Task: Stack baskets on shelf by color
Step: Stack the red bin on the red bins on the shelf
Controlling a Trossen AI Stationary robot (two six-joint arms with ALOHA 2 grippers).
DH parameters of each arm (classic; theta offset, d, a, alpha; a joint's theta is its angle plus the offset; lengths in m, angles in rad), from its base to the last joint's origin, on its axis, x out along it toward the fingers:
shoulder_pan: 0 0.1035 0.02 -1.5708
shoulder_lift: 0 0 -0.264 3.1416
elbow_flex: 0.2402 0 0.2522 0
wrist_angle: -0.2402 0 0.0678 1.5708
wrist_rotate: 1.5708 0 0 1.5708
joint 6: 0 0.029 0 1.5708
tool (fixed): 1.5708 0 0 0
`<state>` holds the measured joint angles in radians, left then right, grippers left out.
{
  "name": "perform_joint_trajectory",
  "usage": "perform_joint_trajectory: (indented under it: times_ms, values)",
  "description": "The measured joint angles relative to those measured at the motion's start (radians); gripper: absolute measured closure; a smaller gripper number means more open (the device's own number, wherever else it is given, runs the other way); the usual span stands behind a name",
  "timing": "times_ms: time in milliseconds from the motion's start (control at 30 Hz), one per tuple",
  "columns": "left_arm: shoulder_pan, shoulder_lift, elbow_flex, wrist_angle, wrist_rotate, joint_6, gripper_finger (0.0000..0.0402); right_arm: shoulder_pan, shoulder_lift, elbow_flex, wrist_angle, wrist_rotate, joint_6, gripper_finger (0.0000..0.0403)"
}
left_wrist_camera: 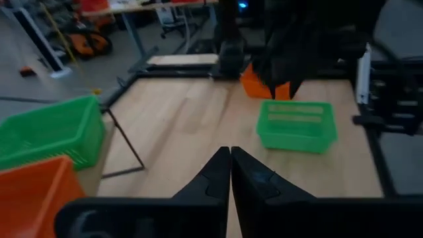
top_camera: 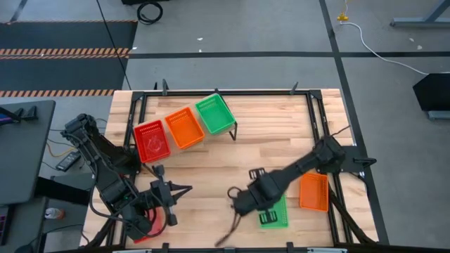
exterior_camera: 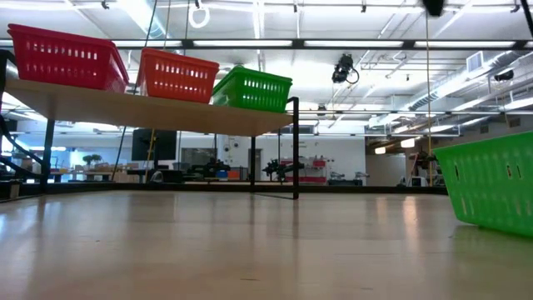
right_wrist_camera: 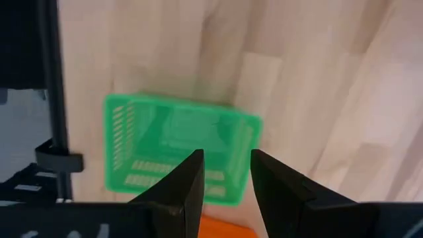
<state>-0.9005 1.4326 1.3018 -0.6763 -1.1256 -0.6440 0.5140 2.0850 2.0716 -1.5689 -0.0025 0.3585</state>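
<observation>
the left gripper (top_camera: pixel 184 190) hangs over the table's (top_camera: pixel 267 151) near left part, its fingers (left_wrist_camera: pixel 218 173) pressed together on nothing, with a red basket (top_camera: pixel 149 223) lying under that arm at the near edge. the right gripper (top_camera: pixel 233 198) hovers near the front centre, its fingers (right_wrist_camera: pixel 188 178) spread a little apart and empty, just beside a green basket (top_camera: pixel 273 213) that rests on the tabletop. an orange basket (top_camera: pixel 313 191) lies to the right of that one, close by. farther back, the shelf (exterior_camera: pixel 150 108) carries three baskets in a row: a red one (top_camera: pixel 151 140) at the left, an orange one (top_camera: pixel 185 128) in the middle and a green one (top_camera: pixel 214 114) at the right, each tilted a little from the shelf's line.
</observation>
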Motion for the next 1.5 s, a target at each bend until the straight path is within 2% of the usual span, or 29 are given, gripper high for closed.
perform_joint_trajectory:
  times_ms: [200, 333, 467, 600, 700, 833, 900, 1133, 1300, 1500]
  values:
    - [0.017, 0.025, 0.000, 0.005, 0.123, -0.025, 0.0381, 0.100, 0.000, 0.000, 0.007, 0.107, 0.110, 0.0273]
    - [0.048, 0.044, 0.000, 0.006, 0.397, -0.057, 0.0373, 0.153, 0.000, 0.000, 0.007, 0.170, 0.132, 0.0273]
    - [0.067, 0.074, 0.001, -0.015, 0.598, -0.151, 0.0363, 0.188, 0.000, 0.000, 0.012, 0.278, 0.161, 0.0273]
    - [0.080, 0.114, 0.001, -0.115, 0.781, -0.327, 0.0364, 0.213, 0.000, 0.000, 0.012, 0.354, 0.203, 0.0273]
    - [0.077, 0.151, 0.001, -0.237, 0.962, -0.493, 0.0373, 0.239, 0.000, -0.019, 0.023, 0.381, 0.221, 0.0272]
    - [0.037, 0.193, 0.001, -0.347, 1.181, -0.646, 0.0384, 0.264, 0.000, -0.100, 0.074, 0.398, 0.220, 0.0272]
    - [0.011, 0.210, 0.001, -0.343, 1.248, -0.688, 0.0387, 0.271, 0.001, -0.158, 0.118, 0.396, 0.217, 0.0272]
    - [-0.086, 0.224, 0.000, -0.191, 1.284, -0.878, 0.0383, 0.276, 0.002, -0.333, 0.200, 0.397, 0.217, 0.0272]
    - [-0.130, 0.234, 0.002, -0.011, 1.215, -0.988, 0.0366, 0.276, 0.000, -0.415, 0.242, 0.432, 0.223, 0.0272]
    - [-0.159, 0.320, 0.001, 0.022, 1.253, -1.051, 0.0353, 0.271, 0.001, -0.512, 0.349, 0.462, 0.226, 0.0272]
